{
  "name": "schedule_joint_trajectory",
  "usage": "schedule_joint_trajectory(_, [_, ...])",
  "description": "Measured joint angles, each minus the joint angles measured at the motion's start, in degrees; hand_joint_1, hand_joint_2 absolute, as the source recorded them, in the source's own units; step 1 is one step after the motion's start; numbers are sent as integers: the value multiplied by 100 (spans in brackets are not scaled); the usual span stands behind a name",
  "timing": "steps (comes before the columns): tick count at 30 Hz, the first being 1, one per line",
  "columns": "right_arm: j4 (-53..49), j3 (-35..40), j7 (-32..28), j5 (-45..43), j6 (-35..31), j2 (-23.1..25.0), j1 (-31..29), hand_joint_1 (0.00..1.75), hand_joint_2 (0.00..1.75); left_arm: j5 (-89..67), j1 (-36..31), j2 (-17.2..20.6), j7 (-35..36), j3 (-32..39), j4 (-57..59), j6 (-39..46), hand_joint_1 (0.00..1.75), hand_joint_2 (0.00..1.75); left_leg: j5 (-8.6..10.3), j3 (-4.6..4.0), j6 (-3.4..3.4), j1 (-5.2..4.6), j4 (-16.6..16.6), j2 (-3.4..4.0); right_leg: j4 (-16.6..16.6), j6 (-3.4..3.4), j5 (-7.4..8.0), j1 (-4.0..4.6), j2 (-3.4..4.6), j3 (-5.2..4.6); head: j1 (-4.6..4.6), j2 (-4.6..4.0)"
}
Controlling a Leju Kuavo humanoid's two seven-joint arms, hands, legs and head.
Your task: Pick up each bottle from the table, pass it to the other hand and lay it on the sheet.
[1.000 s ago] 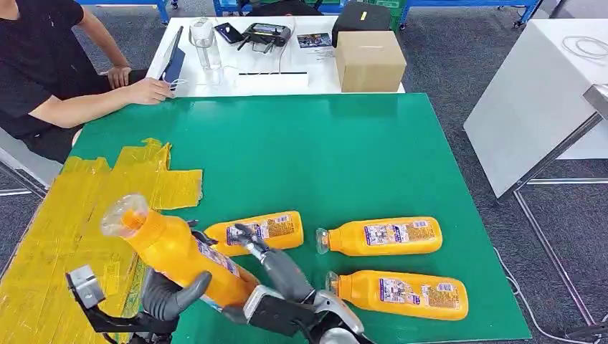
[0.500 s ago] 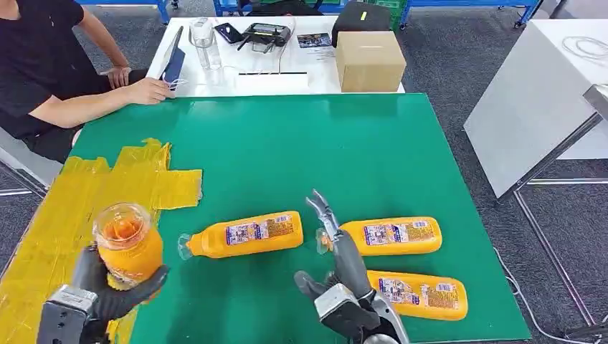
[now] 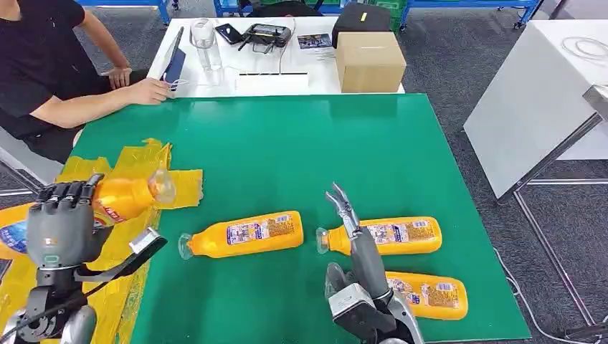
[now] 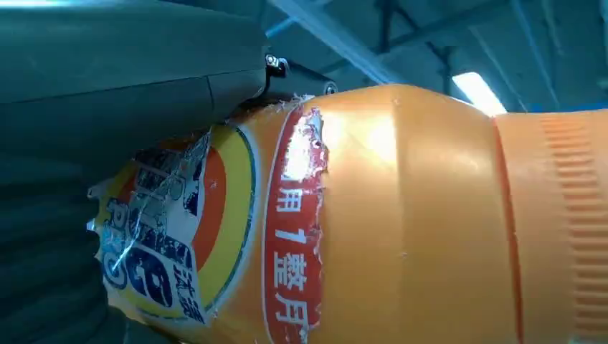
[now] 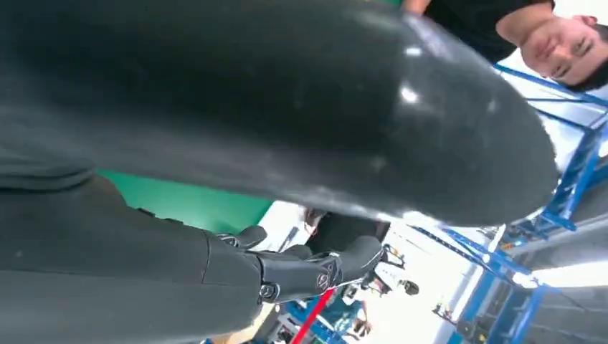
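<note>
Since half a second ago the left hand [image 3: 61, 218] has swung the held bottle [image 3: 122, 197] from upright over the sheet's near part to lying nearly level, cap pointing toward the tabletop's middle, and has carried it farther out over the yellow sheet [image 3: 168, 188]; the right hand [image 3: 355, 240] has shifted slightly away from the robot and now stands over the cap end of the far-right bottle [image 3: 391, 236]. Left hand: fingers wrapped over the held bottle's body, clamped on it; left wrist view shows the orange shoulder and torn label [image 4: 215, 229] pressed against the grey hand [image 4: 107, 86]. Whether the held bottle touches the sheet cannot be told; it appears above it. Right hand: fingers extended and apart, holding nothing, fingertips pointing away from the robot; right wrist view shows the dark fingers [image 5: 315, 269] spread, with nothing between them. Three bottles lie on their sides on the green tabletop [image 3: 301, 150], caps pointing to the robot's left: the middle bottle [image 3: 247, 234] just beside the sheet's edge, the far-right bottle beyond the right hand, the near-right bottle [image 3: 430, 295] partly behind the right wrist. A person [image 3: 43, 64] in a black shirt sits at the far left corner, one hand resting on the white table [image 3: 215, 75] behind, which carries a cardboard box [image 3: 369, 61], a clear bottle and small devices.
</note>
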Motion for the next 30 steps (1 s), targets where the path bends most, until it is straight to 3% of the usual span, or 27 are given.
schedule_joint_trajectory(6, [0, 52, 159, 42, 157, -2, -135, 0, 0, -329, -533, 87, 351, -410, 1407, -229, 175, 175, 0, -5, 0, 0, 0, 1, 0, 0, 0, 0, 0, -4, 2, 0])
schedule_joint_trajectory(14, [44, 173, 190, 35, 271, -4, -300, 0, 0, -201, -875, 221, 253, -588, 2785, -500, 175, 175, 0, -9, 0, 1, 0, 2, 1, 0, -1, 1, 1, -6, 0, 0])
schedule_joint_trajectory(30, [118, 251, 188, 22, 273, -7, -371, 0, 0, -122, -1043, 297, 192, -684, 3424, -572, 175, 175, 0, -15, 0, 1, 0, 1, 1, 0, -1, 1, 0, -11, 0, 0])
